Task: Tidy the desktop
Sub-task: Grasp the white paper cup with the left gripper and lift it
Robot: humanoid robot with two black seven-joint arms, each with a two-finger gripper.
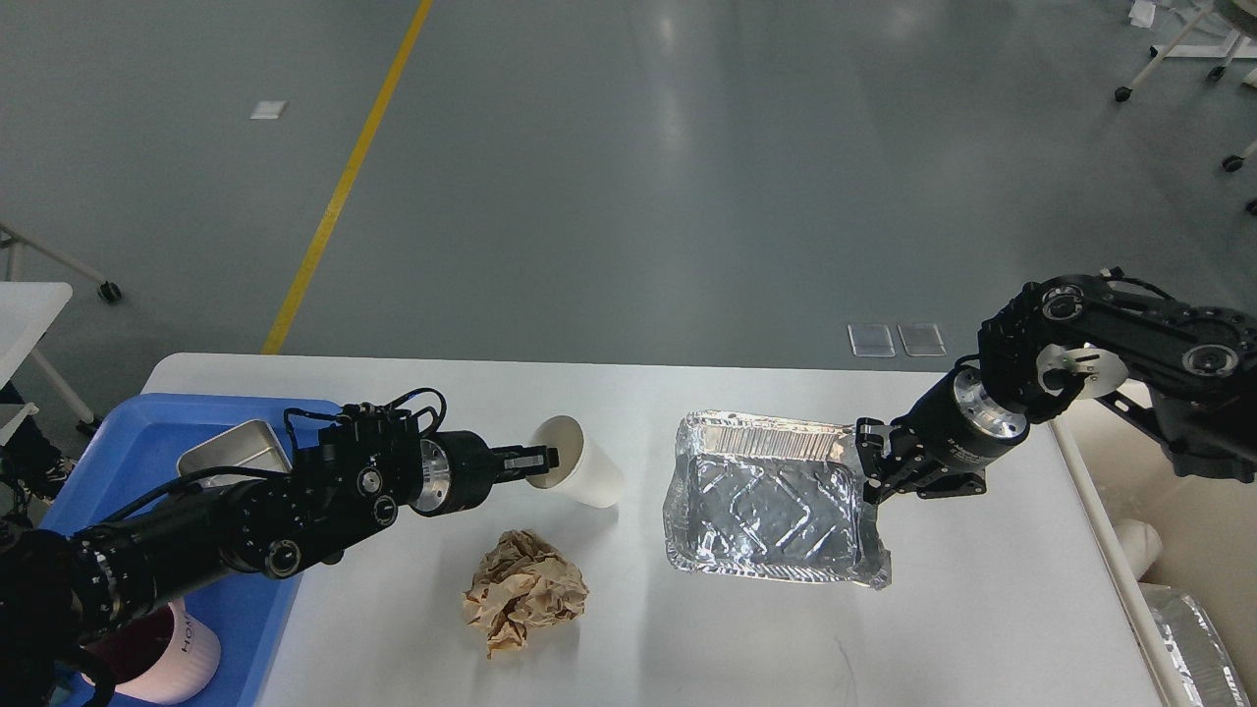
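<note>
The white desktop (982,589) holds a white paper cup (594,476) and a crumpled brown paper ball (525,589). My left gripper (535,458) is at the cup's rim and appears shut on it; the cup is tipped over with its mouth towards the gripper. My right gripper (869,473) is shut on the right rim of an empty foil tray, which hangs slightly skewed above the desktop.
A blue plastic tray (147,432) at the left edge holds a metal tin (231,452) and a pink mug (177,658). A beige bin (1198,511) stands off the right edge with crumpled foil (1198,648) in it.
</note>
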